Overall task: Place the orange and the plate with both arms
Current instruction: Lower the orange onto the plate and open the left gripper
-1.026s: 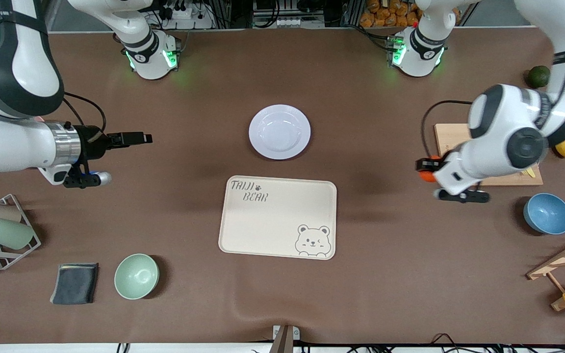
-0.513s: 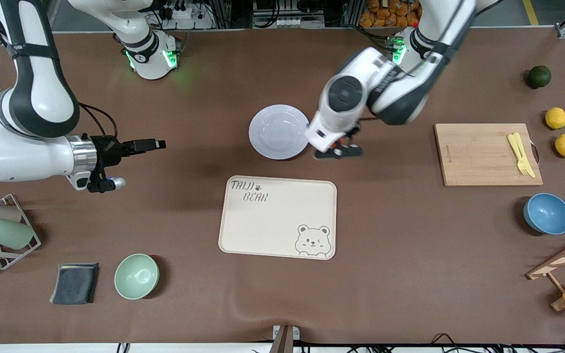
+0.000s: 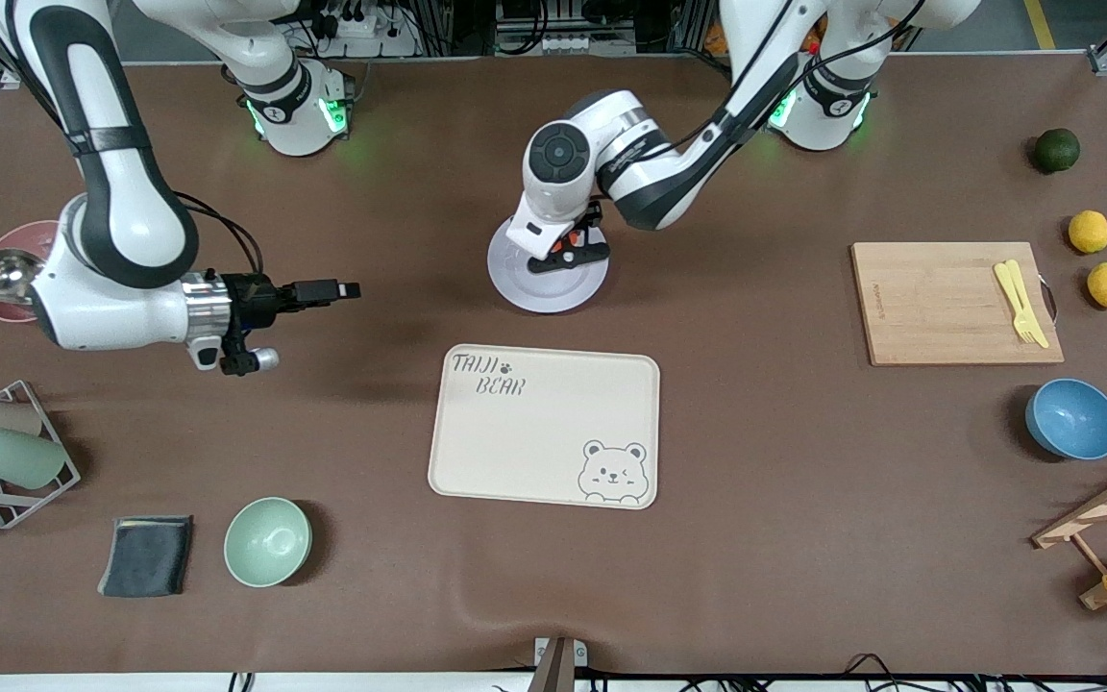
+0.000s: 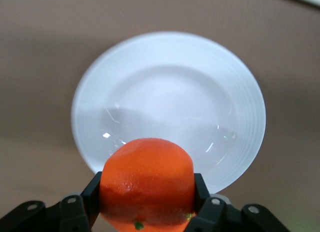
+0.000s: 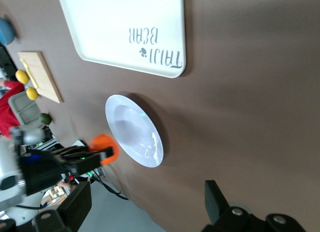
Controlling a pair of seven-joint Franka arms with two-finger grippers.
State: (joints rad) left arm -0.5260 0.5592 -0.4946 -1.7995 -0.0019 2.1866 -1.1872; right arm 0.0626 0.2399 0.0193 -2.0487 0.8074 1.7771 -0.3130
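Now the left gripper [image 3: 568,252] hangs over the plate [image 3: 536,288], its fingers pinched on the orange [image 4: 147,184], one pad [image 4: 93,196] pressed to each flank of the fruit. From the left wrist view the orange sits over the plate's rim with the sunken centre just past it; how high it hangs above the plate cannot be told. In the front view only a sliver of orange [image 3: 564,247] peeks out under the wrist.

Looking at the table as a clock face in the front view, the plate lies just above centre toward twelve o'clock, apart from the cream bear tray [image 3: 544,426], which lies nearer the front camera.

Over toward nine o'clock, the right gripper [image 3: 347,288] waits above bare table at the right arm's end, well apart from the plate. Its fingers [image 5: 75,202] stand spread with nothing between them, and the right wrist view looks across at the plate [image 5: 134,130], the tray [image 5: 125,27] and the other arm's orange [image 5: 104,147].
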